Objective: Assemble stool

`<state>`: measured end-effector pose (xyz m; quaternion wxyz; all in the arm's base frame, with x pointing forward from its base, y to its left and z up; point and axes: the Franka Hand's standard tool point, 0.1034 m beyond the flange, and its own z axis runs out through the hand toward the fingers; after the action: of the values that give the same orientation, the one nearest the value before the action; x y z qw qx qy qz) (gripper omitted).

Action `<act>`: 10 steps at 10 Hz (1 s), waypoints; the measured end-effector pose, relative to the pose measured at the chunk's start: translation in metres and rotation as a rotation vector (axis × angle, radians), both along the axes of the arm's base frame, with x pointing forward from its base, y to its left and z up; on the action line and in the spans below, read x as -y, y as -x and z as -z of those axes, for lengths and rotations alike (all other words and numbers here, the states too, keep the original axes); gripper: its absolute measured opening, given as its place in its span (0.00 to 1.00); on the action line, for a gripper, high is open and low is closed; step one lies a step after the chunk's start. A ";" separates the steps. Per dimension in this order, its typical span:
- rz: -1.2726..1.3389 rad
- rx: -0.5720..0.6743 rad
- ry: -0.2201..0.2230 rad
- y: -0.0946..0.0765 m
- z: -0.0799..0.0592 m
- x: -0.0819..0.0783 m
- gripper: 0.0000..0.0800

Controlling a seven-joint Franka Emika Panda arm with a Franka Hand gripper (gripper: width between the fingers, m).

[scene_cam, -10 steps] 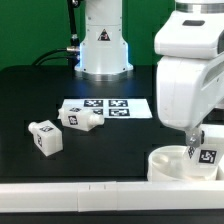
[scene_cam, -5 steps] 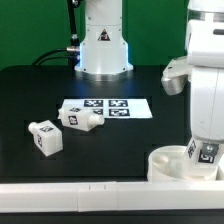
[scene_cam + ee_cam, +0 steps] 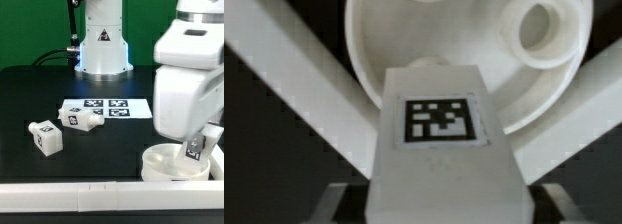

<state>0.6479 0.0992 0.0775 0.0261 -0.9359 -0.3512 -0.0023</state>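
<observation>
I worked over a black table (image 3: 40, 90), matt and flat, with a green wall (image 3: 30, 30) behind it and my arm's white base (image 3: 102, 45) standing at the far side. The marker board (image 3: 142, 104) lay flat near the middle, just in front of that base. A white rail (image 3: 70, 192) ran along the near edge.

The stool was in parts. Its round seat (image 3: 158, 166) sat on the exterior view's right, close to the rail, hollow side up. My gripper (image 3: 196, 147) hung over it with one leg (image 3: 194, 154) between my fingers (image 3: 349, 200). The leg's tagged face was turned to the wrist camera. Its far end reached into the seat's hollow, near a round hole (image 3: 544, 35) there. Whether that end touched the seat I could not tell. The fingers flanked the leg closely on both sides and were pinching it.

A second leg (image 3: 80, 120) lay at the marker board's end on the exterior view's left, and a third leg (image 3: 45, 137) lay near it, closer to the rail. Bare black table stretched between those two and the seat, and more of it ran behind them toward the wall. On the exterior view's right my own white housing filled the space above the seat.
</observation>
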 end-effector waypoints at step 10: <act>1.316 -0.064 -0.143 -0.002 0.003 0.005 0.42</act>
<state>0.6503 0.0939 0.0749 0.0916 -0.9508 0.2957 -0.0135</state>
